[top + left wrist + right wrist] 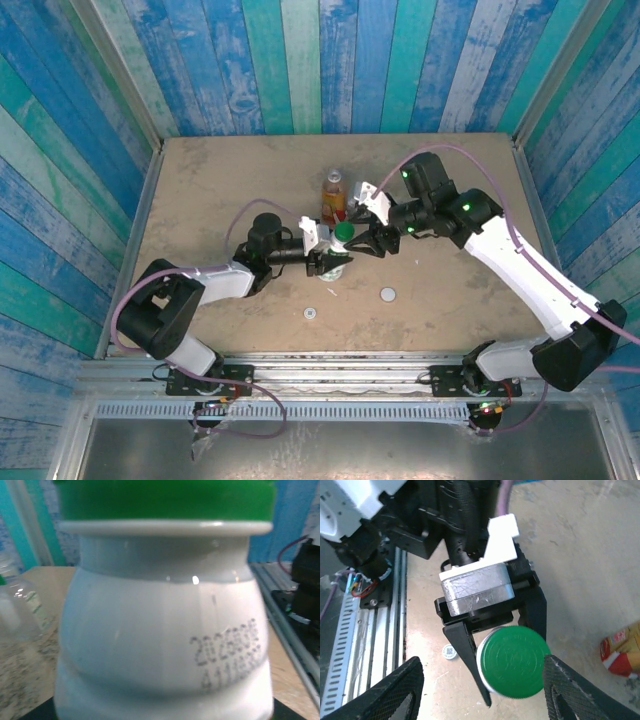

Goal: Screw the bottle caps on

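CENTRE OF THE TABLE: My left gripper (322,262), reaching in from the left, is clamped on the body of the white bottle (160,630) and holds it upright well above the tabletop. Its black fingers (468,656) show on both sides below the neck in my right wrist view.

The dark green cap (512,660) sits on that bottle's neck, down against the white collar ring. I cannot tell whether it is turned fully home.

To its right, my right gripper (365,243) comes in from the right side. Its jaws are spread and pinch nothing, and the cap lies between them with its flat top facing my wrist camera. So the bottle's long axis runs nearly straight up into my right wrist. The cap is off centre in the gap, just beside my right-hand finger (580,692) and well apart from the other one.

My judgement: the right arm is the one placed to turn this cap, and a clean grip calls for centring on it before I close.

The amber bottle (335,193) stands just behind. A white cap (388,294) lies loose to the front right.
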You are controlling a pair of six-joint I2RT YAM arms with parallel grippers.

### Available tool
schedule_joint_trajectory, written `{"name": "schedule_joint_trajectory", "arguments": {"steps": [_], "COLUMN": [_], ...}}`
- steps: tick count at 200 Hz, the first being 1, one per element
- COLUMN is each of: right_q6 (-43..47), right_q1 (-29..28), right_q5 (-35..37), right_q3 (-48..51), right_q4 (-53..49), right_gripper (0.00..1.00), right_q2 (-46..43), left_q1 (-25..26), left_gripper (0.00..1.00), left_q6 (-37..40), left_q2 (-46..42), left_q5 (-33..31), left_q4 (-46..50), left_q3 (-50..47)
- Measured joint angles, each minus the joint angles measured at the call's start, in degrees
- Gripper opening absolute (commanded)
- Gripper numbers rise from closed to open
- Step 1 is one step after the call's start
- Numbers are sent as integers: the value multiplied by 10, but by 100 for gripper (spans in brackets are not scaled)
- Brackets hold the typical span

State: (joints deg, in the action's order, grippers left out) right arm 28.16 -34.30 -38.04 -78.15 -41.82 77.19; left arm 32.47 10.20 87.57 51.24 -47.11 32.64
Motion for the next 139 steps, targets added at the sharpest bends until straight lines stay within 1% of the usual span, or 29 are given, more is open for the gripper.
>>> {"name": "schedule_joint_trajectory", "arguments": {"steps": [16, 41, 73, 94, 122, 139], "right_q6": [17, 29, 38, 45, 57, 63], "right_q1": [9, 15, 14, 15, 15, 15], "right_q5": [-13, -21, -35, -46, -55, -56], "right_q3": [-4, -12, -16, -20, -23, -26], "right_q4": [-5, -12, -22, -29, -35, -38], "right_gripper": [61, 58, 50, 48, 40, 30], "right_q2": [10, 32, 46, 51, 56, 59], "left_q1": [0, 0, -1, -1, -1, -2], "left_gripper": [50, 50, 50, 50, 50, 50], "left_q6": [0, 0, 0, 0, 0, -1], "left_q2": [0, 0, 0, 0, 0, 0], "left_q5": [26, 48, 58, 62, 66, 66], "left_q4": [1, 5, 7, 12, 20, 26], "left_q3": [0, 3, 5, 7, 13, 14]}}
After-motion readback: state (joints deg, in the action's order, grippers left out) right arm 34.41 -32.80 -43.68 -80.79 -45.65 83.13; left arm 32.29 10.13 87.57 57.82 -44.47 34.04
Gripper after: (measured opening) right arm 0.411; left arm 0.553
